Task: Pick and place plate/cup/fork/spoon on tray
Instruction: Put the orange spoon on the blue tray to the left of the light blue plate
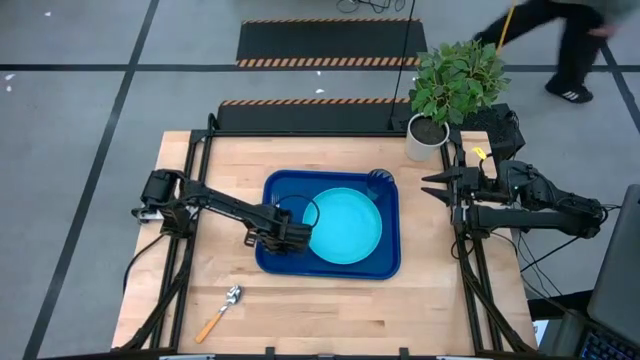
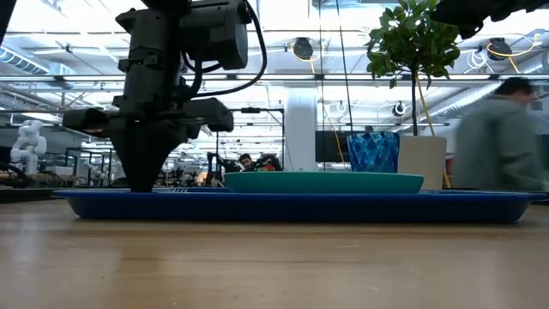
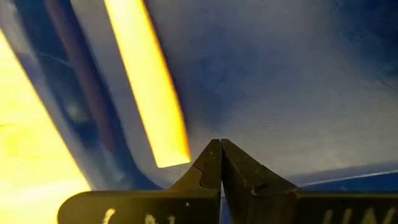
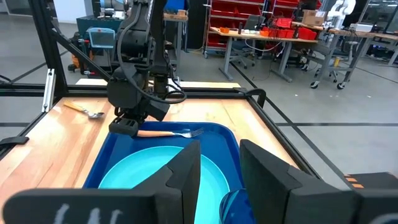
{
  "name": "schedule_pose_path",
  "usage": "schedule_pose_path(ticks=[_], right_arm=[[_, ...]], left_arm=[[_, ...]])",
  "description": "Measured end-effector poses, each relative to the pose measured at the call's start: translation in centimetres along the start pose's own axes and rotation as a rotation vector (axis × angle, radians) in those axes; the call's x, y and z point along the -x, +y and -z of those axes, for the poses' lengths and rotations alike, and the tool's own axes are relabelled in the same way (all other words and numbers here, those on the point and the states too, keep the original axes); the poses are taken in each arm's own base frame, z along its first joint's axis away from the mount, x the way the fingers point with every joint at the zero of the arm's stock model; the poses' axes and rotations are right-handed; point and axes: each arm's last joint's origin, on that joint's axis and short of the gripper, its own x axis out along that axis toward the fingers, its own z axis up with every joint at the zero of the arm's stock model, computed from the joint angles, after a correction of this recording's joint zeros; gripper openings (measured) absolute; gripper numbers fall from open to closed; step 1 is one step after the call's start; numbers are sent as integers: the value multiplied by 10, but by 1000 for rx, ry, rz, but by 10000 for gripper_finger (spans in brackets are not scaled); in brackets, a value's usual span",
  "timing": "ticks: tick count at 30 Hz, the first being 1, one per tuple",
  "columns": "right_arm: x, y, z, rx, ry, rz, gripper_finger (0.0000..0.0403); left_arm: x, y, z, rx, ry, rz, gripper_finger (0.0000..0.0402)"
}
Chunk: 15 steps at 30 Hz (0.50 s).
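Beyond the tabletop (image 1: 330, 310), a walking person (image 2: 502, 137) was seen; the fork (image 4: 166, 133) was shown best in wrist views, beside the left gripper's (image 3: 221, 149) closed jaws; right jaws apart.

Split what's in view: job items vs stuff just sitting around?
Job items:
tray, holding the rest except the spoon
plate, on the tray
cup, in a tray corner
fork, on the tray, handle at the shut left gripper
spoon, on the table, off the tray

Just around:
potted plant at the table edge
person walking past
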Motion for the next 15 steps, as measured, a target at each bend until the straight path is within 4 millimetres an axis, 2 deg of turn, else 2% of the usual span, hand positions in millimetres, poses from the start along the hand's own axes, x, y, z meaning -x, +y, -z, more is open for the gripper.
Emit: schedule_pose_path(ticks=[3, 9, 15], right_arm=[[0, 0, 0, 0, 0, 0, 106], [0, 0, 0, 1, 0, 1, 106], [0, 0, 1, 3, 11, 1, 106]], left_arm=[[4, -2, 0, -8, -3, 42, 7], [27, -4, 7, -32, -35, 110, 3], [49, 7, 36, -79, 31, -8, 10]])
